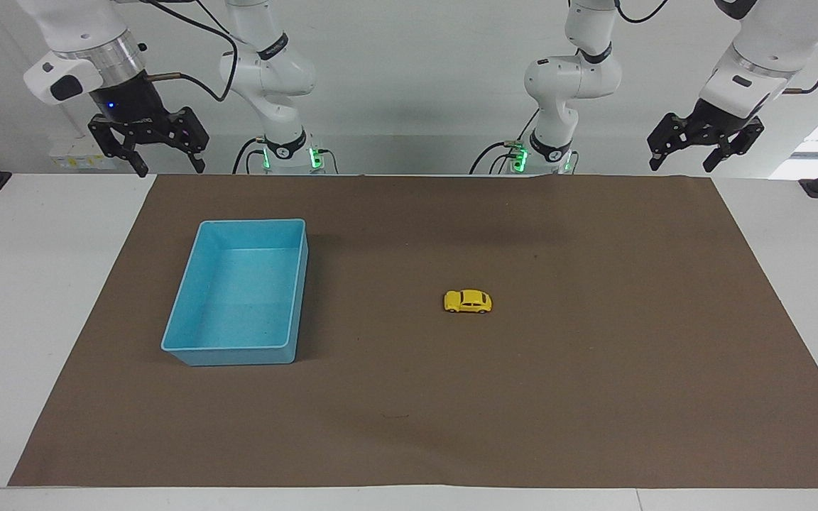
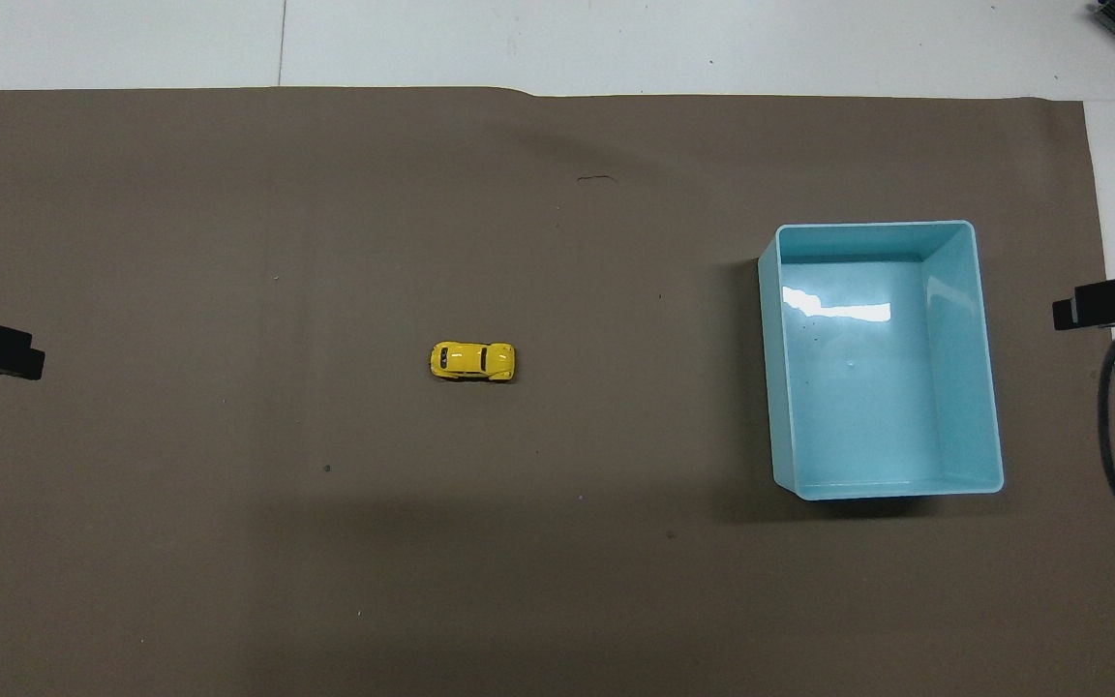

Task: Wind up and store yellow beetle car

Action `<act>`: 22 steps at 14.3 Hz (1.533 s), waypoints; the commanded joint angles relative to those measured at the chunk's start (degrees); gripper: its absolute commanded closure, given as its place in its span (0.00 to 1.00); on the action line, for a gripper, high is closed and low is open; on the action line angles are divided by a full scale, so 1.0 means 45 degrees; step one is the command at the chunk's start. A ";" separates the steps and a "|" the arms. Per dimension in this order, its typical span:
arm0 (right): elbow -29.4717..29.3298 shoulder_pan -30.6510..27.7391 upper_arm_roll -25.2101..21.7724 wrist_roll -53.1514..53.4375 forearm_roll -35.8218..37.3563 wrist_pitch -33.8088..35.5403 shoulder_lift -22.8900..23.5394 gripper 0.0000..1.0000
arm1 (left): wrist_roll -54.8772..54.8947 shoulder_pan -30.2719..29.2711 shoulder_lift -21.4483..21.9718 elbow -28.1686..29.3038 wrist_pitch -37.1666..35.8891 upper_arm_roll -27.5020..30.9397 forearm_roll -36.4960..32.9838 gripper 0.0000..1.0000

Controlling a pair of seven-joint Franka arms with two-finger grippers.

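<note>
the yellow beetle car (image 1: pixel 467 301) sits on its wheels on the brown mat (image 1: pixel 593 397) covering the surface, well apart from the blue bin (image 1: pixel 189 301) (which lies toward the right arm's end). the right hand (image 1: pixel 148 145) and left hand (image 1: pixel 704 140) both hang raised, fingers spread, holding nothing.

Two glossy white, round-jointed robot arms with black joint rings, a silver wrist collar on the right arm and green-lit bases. Black cables loop along each. Black two-finger left tool (image 1: pixel 704 144) and right tool (image 1: pixel 148 142), blue light above the latter.
</note>
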State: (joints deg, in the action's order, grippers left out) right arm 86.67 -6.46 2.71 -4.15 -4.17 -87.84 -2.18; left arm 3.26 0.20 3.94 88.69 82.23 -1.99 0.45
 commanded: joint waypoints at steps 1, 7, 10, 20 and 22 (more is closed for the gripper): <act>0.0193 -0.0128 0.0081 -0.0035 -0.0166 -0.0051 -0.0159 0.00 | -0.0080 -0.0201 0.0100 -0.0062 -0.0324 -0.0164 -0.0197 0.00; 0.0193 -0.0128 0.0081 -0.0035 -0.0166 -0.0051 -0.0159 0.00 | -0.0119 -0.0006 0.0100 -0.0081 -0.0266 -0.0202 -0.0119 0.00; 0.0193 -0.0128 0.0081 -0.0035 -0.0147 -0.0051 -0.0159 0.00 | -0.0119 0.0014 0.0062 -0.0100 -0.0071 -0.0241 0.0056 0.00; 0.0193 -0.0128 0.0081 -0.0035 -0.0166 -0.0051 -0.0159 0.00 | 0.2707 0.1360 0.0295 0.0561 0.0787 -0.0320 0.0213 0.00; 0.0193 -0.0128 0.0081 -0.0035 -0.0147 -0.0051 -0.0159 0.00 | 0.3898 0.1809 0.0257 0.0816 0.1197 -0.0320 0.0213 0.00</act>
State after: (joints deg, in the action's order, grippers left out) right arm 86.67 -6.46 2.71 -4.15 -4.17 -87.84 -2.18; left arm 15.96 6.12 3.94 89.53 84.77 -4.24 1.13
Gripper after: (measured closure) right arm 0.000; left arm 0.000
